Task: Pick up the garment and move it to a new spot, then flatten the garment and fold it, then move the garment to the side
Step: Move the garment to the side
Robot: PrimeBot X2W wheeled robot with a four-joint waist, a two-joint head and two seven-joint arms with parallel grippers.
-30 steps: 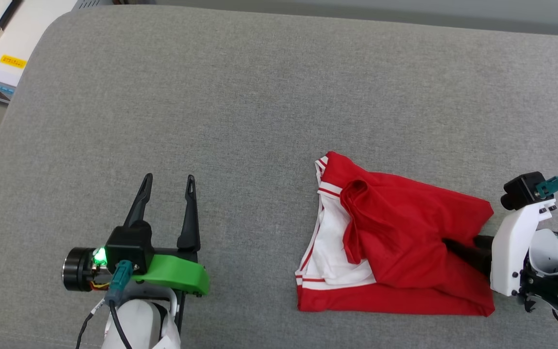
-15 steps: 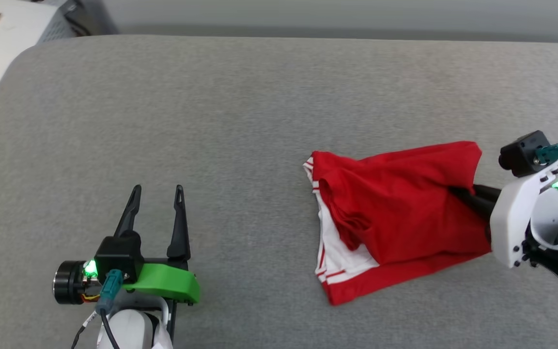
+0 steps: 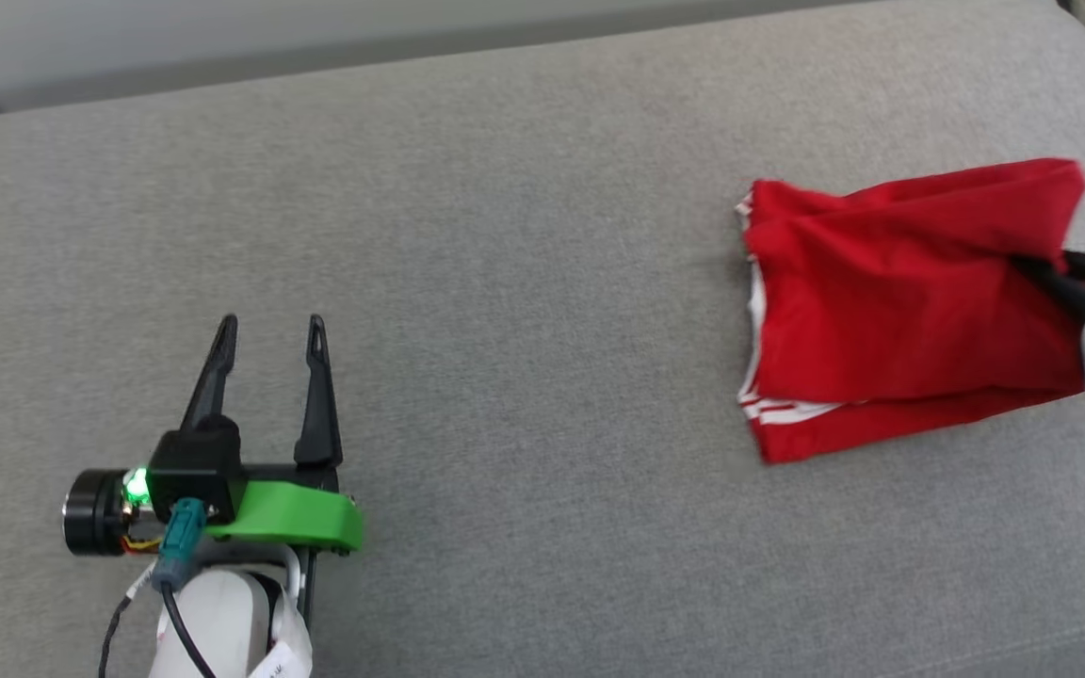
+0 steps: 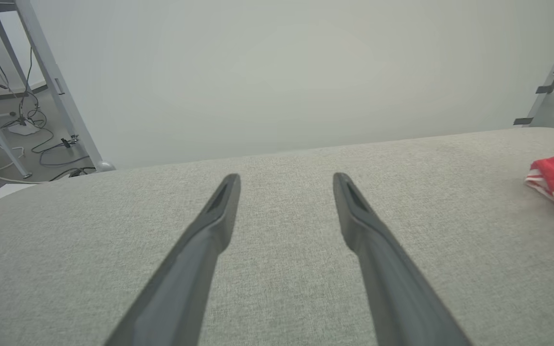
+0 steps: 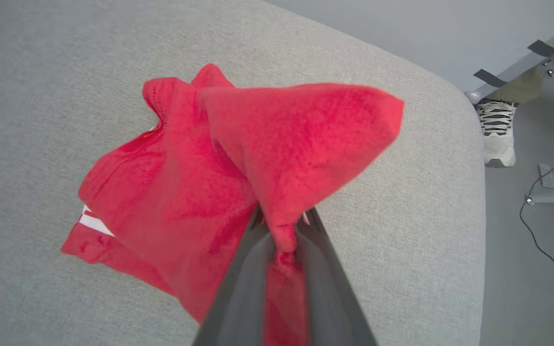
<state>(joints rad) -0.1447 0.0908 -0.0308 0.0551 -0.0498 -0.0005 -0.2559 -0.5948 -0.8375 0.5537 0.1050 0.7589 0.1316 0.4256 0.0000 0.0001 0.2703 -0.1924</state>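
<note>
Right tool (image 5: 284, 218) pinches garment (image 5: 181, 192); rest draped on grey cushion (image 5: 41, 72).

Head camera: high above the grey cushion (image 3: 524, 282), facing forward and down, far enough to take in most of its top; left wrist camera: low and close over the same cushion, facing along the left gripper (image 4: 286, 177) toward a pale wall (image 4: 277, 72); right wrist camera: very near the red shirt (image 5: 185, 182), angled down along the right gripper (image 5: 284, 218); all three share shirt and cushion.
</note>
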